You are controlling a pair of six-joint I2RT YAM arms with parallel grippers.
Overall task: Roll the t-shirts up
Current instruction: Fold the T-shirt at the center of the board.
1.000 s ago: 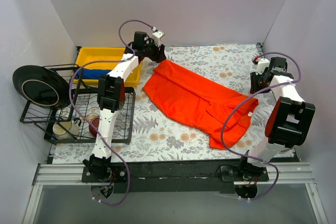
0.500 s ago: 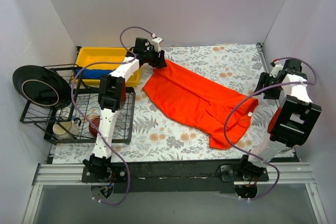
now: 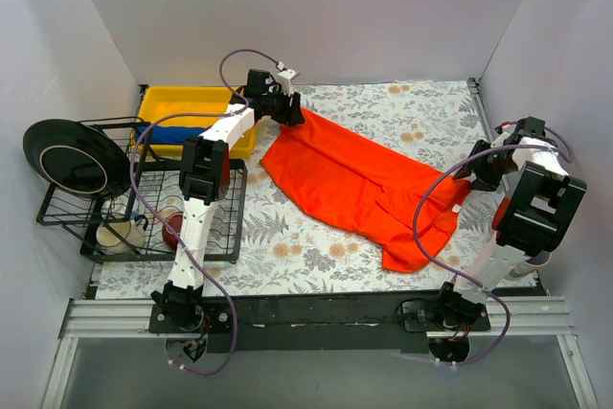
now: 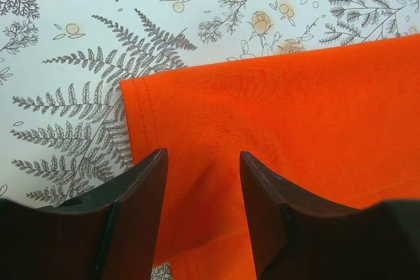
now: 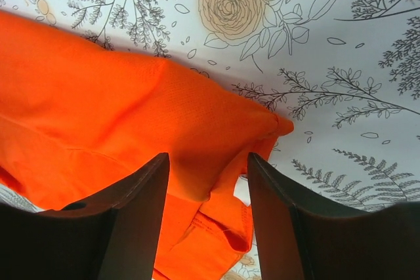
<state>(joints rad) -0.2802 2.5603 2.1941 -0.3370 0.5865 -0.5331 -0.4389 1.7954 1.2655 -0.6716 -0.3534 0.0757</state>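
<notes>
- Orange t-shirt (image 3: 359, 189): lies on the counter (image 3: 412, 107) as a long diagonal band, folded lengthwise; no roll started yet.
- Blue t-shirt (image 3: 170, 133): in the yellow bin (image 3: 187, 98) at the left, not rolled.
- Left gripper (image 4: 202, 160): jaws apart, astride the far-left corner of the orange cloth, not clamped on it.
- Right gripper (image 5: 208, 162): jaws apart over the opposite end.
- Judgement: approx. all rolling is left, for both shirts.

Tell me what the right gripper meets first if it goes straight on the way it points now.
Most likely the orange-red t-shirt: its corner lies right ahead of the right gripper, between the open jaws, with the floral table cover beneath. How near it is I cannot judge.
</notes>
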